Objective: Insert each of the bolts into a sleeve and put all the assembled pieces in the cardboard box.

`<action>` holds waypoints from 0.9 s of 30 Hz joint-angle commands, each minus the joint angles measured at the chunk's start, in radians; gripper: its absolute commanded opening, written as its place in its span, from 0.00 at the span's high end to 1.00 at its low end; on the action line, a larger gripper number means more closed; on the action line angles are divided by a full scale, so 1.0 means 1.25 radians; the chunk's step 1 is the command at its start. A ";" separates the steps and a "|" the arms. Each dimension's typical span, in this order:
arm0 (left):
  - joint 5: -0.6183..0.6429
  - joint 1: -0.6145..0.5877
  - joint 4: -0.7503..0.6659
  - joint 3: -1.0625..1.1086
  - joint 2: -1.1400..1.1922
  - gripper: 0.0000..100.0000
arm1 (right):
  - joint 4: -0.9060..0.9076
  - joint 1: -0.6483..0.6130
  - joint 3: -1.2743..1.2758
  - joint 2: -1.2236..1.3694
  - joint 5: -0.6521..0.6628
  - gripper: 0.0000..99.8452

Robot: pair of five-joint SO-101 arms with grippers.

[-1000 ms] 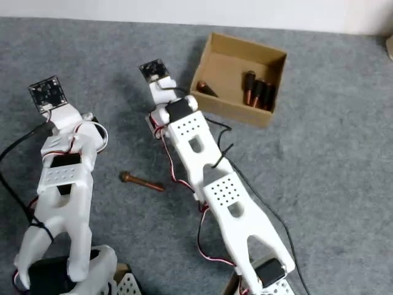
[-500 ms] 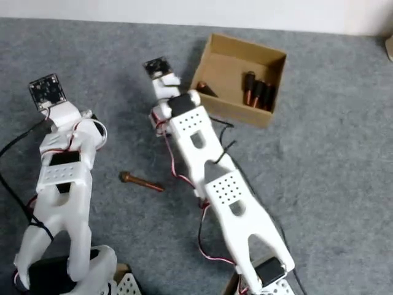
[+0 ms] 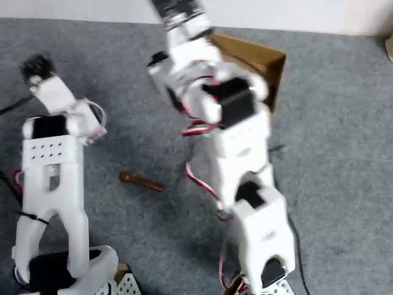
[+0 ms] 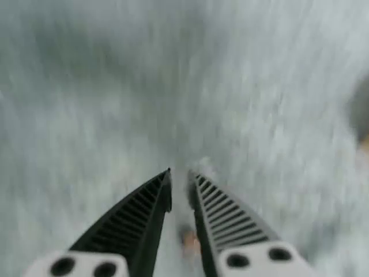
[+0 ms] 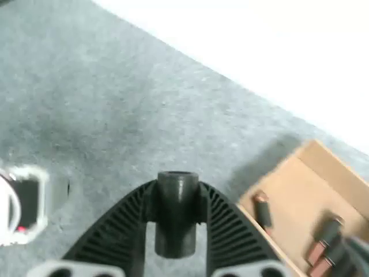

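Grey carpeted tabletop [image 3: 344,153], pale white strip [image 3: 307,15] along its far edge

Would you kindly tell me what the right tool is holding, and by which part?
A black sleeve, pinched by its sides in the right tool, open end just past the fingertips.

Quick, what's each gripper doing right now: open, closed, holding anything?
Left gripper: shut or nearly so, nothing clearly held.
Right gripper: shut on a black sleeve.
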 commanded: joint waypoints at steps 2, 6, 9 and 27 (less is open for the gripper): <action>0.065 0.093 0.113 0.029 0.002 0.92 | 0.018 0.024 0.391 -0.201 0.011 1.00; 0.139 0.089 0.037 0.197 0.001 0.92 | 0.009 0.040 0.671 -0.377 0.011 1.00; 0.290 0.082 -0.069 0.315 0.001 0.91 | -0.007 0.041 0.821 -0.510 0.012 1.00; 0.317 0.263 -0.055 0.266 -0.006 0.91 | -0.169 0.166 1.358 -0.899 0.018 1.00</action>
